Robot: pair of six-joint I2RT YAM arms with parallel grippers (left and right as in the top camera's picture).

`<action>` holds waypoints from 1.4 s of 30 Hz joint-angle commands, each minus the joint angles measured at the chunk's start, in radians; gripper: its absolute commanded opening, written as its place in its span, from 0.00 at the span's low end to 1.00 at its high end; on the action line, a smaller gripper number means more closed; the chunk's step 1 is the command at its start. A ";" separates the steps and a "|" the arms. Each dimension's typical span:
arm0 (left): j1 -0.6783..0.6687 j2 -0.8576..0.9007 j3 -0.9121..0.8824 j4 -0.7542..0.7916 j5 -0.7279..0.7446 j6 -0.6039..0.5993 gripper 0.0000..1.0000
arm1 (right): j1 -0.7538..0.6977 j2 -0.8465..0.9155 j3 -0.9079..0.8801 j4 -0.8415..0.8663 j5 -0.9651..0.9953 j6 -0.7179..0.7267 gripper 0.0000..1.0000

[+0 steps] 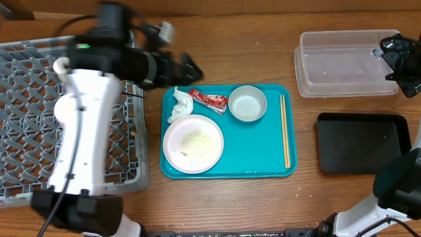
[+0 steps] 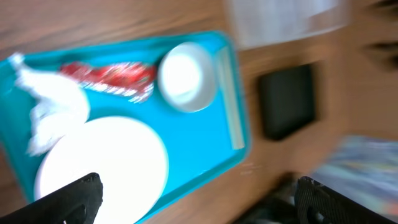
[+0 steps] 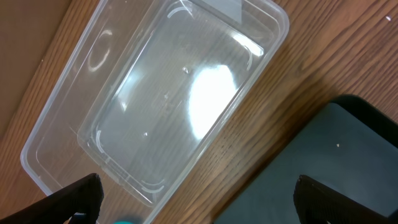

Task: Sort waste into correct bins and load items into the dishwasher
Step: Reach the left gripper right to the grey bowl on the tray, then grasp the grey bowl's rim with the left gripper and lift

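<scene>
A teal tray (image 1: 263,161) holds a crumpled white napkin (image 1: 179,105), a red foil wrapper (image 1: 209,100), a small white dish (image 1: 248,103) and a large white plate (image 1: 193,143) with rice crumbs (image 1: 195,141). The grey dish rack (image 1: 26,118) is at the left. My left gripper (image 1: 184,68) is open and empty above the tray's far left corner; its blurred view shows the napkin (image 2: 53,102), wrapper (image 2: 109,78), dish (image 2: 185,76) and plate (image 2: 102,168). My right gripper (image 1: 400,59) is open and empty over the clear tub's right end. A white cup and bowl are partly in view in the rack.
Wooden chopsticks (image 1: 285,130) lie along the teal tray's right side. The right wrist view shows the clear tub (image 3: 168,93) and a corner of the black tray (image 3: 348,168) on the wooden table. My left arm's white body covers part of the rack.
</scene>
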State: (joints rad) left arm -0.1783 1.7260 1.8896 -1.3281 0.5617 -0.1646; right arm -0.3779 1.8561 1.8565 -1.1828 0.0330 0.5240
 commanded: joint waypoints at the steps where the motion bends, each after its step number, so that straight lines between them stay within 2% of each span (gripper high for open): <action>1: -0.162 0.032 0.002 -0.003 -0.526 -0.213 1.00 | -0.001 -0.001 0.003 0.003 0.007 0.006 1.00; 2: -0.235 0.053 0.002 -0.002 -0.676 -0.296 1.00 | -0.001 -0.001 0.003 0.003 0.007 0.006 0.99; 4: -0.289 0.084 0.002 -0.002 -0.814 -0.359 0.98 | -0.001 -0.001 0.003 0.003 0.007 0.006 1.00; 7: -0.321 0.142 0.002 0.000 -0.887 -0.425 0.93 | -0.001 -0.001 0.003 0.003 0.007 0.006 1.00; 13: -0.306 0.274 0.002 0.028 -0.886 -0.449 0.84 | -0.001 -0.001 0.003 0.003 0.007 0.006 1.00; 19: -0.280 0.364 0.002 0.027 -0.809 -0.448 0.86 | -0.001 -0.001 0.003 0.003 0.007 0.006 1.00; 22: -0.276 0.367 0.002 0.025 -0.736 -0.415 0.82 | -0.001 -0.001 0.003 0.003 0.007 0.006 1.00; 30: -0.320 0.308 0.003 0.056 -0.725 -0.415 0.82 | -0.001 -0.001 0.003 0.003 0.007 0.006 1.00; 37: -0.421 0.303 0.003 0.195 -0.531 -0.267 0.81 | -0.001 -0.001 0.003 0.003 0.007 0.006 1.00; 42: -0.520 0.309 0.002 0.328 -0.528 -0.141 0.79 | -0.001 -0.001 0.003 0.003 0.007 0.006 1.00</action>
State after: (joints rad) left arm -0.6361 2.0689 1.8893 -1.0458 -0.0116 -0.4339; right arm -0.3782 1.8561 1.8565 -1.1828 0.0330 0.5243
